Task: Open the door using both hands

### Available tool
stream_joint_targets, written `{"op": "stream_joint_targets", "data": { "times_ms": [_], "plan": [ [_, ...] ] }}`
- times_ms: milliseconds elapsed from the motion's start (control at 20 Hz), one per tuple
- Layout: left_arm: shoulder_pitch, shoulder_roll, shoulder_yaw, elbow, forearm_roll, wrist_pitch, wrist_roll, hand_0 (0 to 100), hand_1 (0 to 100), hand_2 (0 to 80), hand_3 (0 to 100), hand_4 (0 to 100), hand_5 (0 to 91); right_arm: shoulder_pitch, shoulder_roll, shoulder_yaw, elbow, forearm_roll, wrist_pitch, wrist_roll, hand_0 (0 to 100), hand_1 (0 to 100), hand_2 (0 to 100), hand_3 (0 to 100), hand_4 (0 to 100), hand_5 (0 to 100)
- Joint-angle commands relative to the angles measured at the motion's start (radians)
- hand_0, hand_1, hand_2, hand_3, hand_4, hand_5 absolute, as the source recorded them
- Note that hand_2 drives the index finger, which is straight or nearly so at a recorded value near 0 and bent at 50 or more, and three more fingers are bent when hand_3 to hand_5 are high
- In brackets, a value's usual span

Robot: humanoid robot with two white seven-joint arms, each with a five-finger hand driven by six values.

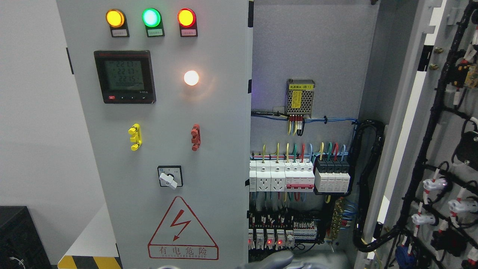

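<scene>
The left door is shut, its tall free edge running vertically just up-left of a grey hand at the bottom edge, grip and side impossible to tell; the right door already hangs open.

floor | hazard-striped edge | black box, possibly resting there

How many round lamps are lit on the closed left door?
4. Along the top: a yellow lamp, a green lamp, a red lamp. Lower, beside the meter, a white lamp. None seems hidden.
</scene>
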Motion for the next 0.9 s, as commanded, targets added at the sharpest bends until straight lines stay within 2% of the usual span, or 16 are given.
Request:
{"op": "stream_joint_targets", "data": {
  "times_ms": [0, 100, 150, 250, 351, 401, 451, 551, 651, 701, 801, 851],
  "plan": [
    [0.626, 0.436, 0.265, 0.083, -0.182, -0.061, -0.02, 0, 0, 0.0, 0, 0, 0.0, 0.05, -0.002, 0.0, -0.124, -0.026, 0.0, 0.0, 0, 0, 0, 0, 0, 0],
    [0.831, 0.382, 0.346, 0.29, -0.231, -0.133, -0.018, 0, 0, 0.0, 0, 0, 0.0, 0.134, -0.014, 0.005, -0.323, -0.026, 0.0, 0.0, 0, 0, 0, 0, 0, 0],
    [0.904, 0.305, 0.383, 0.385, -0.27, -0.174, -0.018, 0, 0, 0.0, 0, 0, 0.0, 0.173, -0.019, 0.003, -0.421, -0.025, 0.0, 0.0, 0, 0, 0, 0, 0, 0],
    [0.979, 0.165, 0.439, 0.632, -0.348, -0.228, -0.018, 0, 0, 0.0, 0, 0, 0.0, 0.225, -0.048, 0.003, -0.604, -0.026, -0.005, 0.0, 0, 0, 0, 0, 0, 0],
    [0.989, -0.042, 0.504, 0.969, -0.406, -0.245, -0.018, 0, 0, 0.0, 0, 0, 0.0, 0.294, -0.057, 0.003, -0.792, -0.026, -0.037, 0.0, 0, 0, 0, 0, 0, 0],
    [0.977, -0.157, 0.549, 1.18, -0.426, -0.247, -0.018, 0, 0, 0.0, 0, 0, 0.0, 0.337, -0.06, 0.003, -0.905, -0.026, -0.069, 0.0, 0, 0, 0, 0, 0, 0],
    [0.946, -0.24, 0.586, 1.355, -0.442, -0.248, -0.018, 0, 0, 0.0, 0, 0, 0.0, 0.384, -0.065, 0.005, -1.021, -0.026, -0.11, 0.0, 0, 0, 0, 0, 0, 0],
    [0.874, -0.317, 0.608, 1.574, -0.468, -0.244, -0.017, 0, 0, 0.0, 0, 0, 0.0, 0.466, -0.068, 0.008, -1.229, -0.028, -0.204, 0.0, 0, 0, 0, 0, 0, 0],
    [0.837, -0.392, 0.62, 1.717, -0.468, -0.236, -0.012, 0, 0, 0.0, 0, 0, 0.0, 0.518, -0.083, 0.04, -1.392, -0.028, -0.288, 0.0, 0, 0, 0, 0, 0, 0],
    [0.831, -0.443, 0.658, 1.79, -0.471, -0.239, -0.006, 0, 0, 0.0, 0, 0, 0.0, 0.533, -0.096, 0.06, -1.455, -0.028, -0.323, 0.0, 0, 0, 0, 0, 0, 0],
    [0.831, -0.514, 0.847, 1.877, -0.503, -0.242, 0.0, 0, 0, 0.0, 0, 0, 0.0, 0.567, -0.129, 0.11, -1.575, -0.028, -0.38, 0.0, 0, 0, 0, 0, 0, 0],
    [0.831, -0.537, 0.952, 1.903, -0.579, -0.238, 0.017, 0, 0, 0.0, 0, 0, 0.0, 0.581, -0.155, 0.144, -1.629, -0.028, -0.405, 0.0, 0, 0, 0, 0, 0, 0]
  ]
}}
